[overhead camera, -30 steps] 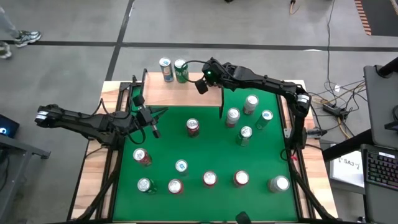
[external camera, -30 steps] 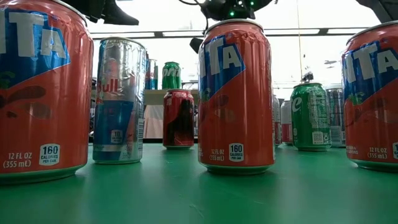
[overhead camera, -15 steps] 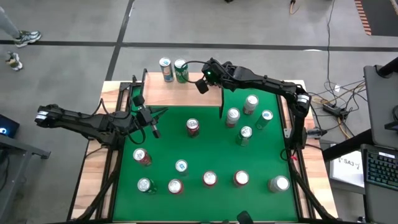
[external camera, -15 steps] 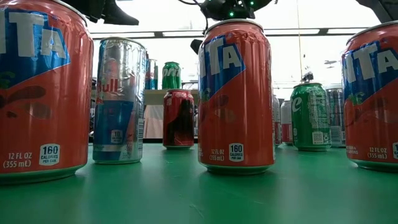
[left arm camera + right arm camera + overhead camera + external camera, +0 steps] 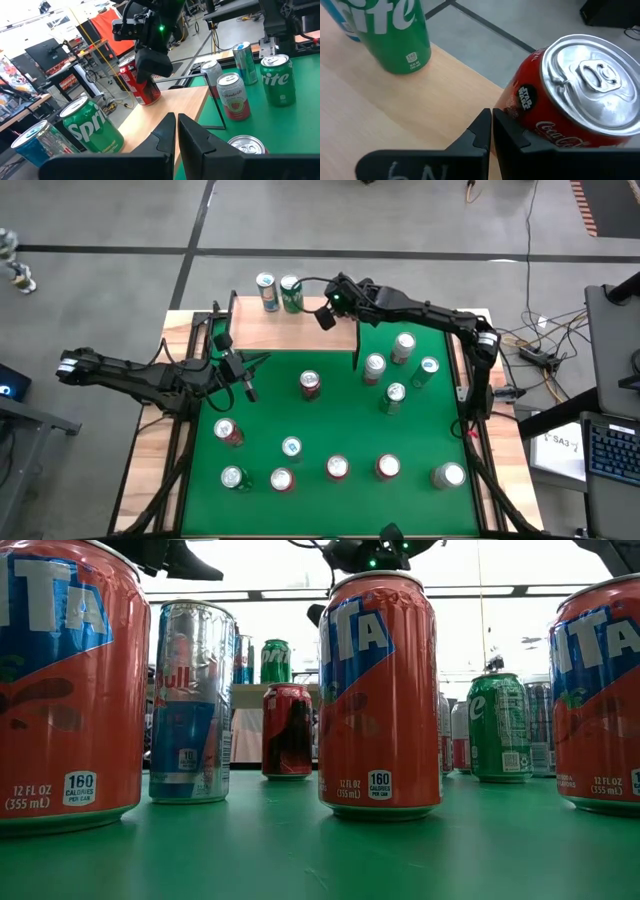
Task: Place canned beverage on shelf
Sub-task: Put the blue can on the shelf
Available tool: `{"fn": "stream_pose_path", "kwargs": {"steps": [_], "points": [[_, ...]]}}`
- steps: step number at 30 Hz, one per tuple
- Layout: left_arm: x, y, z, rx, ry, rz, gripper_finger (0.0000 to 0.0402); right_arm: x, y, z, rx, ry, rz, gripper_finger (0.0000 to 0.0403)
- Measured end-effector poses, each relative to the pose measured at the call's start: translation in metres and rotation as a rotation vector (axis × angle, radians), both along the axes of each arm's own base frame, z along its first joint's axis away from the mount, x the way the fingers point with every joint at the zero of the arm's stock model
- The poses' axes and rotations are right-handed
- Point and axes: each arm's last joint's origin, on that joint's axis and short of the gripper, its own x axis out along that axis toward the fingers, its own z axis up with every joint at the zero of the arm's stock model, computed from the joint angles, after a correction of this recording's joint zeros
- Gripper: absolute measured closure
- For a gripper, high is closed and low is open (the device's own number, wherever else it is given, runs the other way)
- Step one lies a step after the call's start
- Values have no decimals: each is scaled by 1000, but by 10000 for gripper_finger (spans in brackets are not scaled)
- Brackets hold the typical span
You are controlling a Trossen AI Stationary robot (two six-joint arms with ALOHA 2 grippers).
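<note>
We see the shelf (image 5: 290, 328) at the far side of the green table (image 5: 330, 430), a light wood board on thin black legs. Two cans stand at its far edge, a blue can (image 5: 266, 290) and a green can (image 5: 291, 292), side by side. The right gripper (image 5: 325, 316) hangs over the shelf, near the green can. Its fingers (image 5: 482, 131) are pressed together with nothing between them. In the right wrist view a red can (image 5: 570, 102) stands on the wood just in front of those fingers, and we cannot tell if they touch it. The left wrist view shows the same red can (image 5: 142, 85) on the shelf, right under the right gripper (image 5: 152, 65). So the red can is on the shelf, near its right edge, apart from the green can (image 5: 395, 32). The left gripper (image 5: 246, 387) is over the left part of the table, close to the shelf's front left corner. Its fingers (image 5: 165, 135) are pressed together too, and they hold nothing. More cans stand on the green table. One red-topped can (image 5: 310, 383) is near the middle. A group of four stands at the right, and one of them is silver (image 5: 403, 345). A row of cans runs along the near edge. In the low view big orange cans (image 5: 380, 690) stand close to us.
</note>
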Motion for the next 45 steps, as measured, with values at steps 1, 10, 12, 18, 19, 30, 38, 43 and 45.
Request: {"fn": "stream_pose_path", "kwargs": {"steps": [1,10,12,18,19,30,38,43,45], "points": [[0,0,0,0,0,0,398,1,4,2,-2,-4,9,394],[0,0,-1,-58,-32,7,398,2,66,33,-45,-48,183,394],[0,0,-1,-81,-47,9,398,0,86,42,-62,-54,246,394],[3,-3,-3,-182,-83,-28,398,-21,142,73,-121,-61,436,394],[4,-4,-4,-202,-87,-48,398,-26,149,80,-132,-73,460,394],[14,-28,-15,-400,-105,-153,400,-87,205,109,-222,-129,695,394],[24,-48,-27,-517,-79,-187,400,-103,214,81,-236,-168,740,394],[33,-59,-26,-560,-67,-202,400,-109,213,54,-216,-126,738,394],[36,-64,-23,-556,-41,-211,400,-110,213,43,-208,-110,744,394]]}}
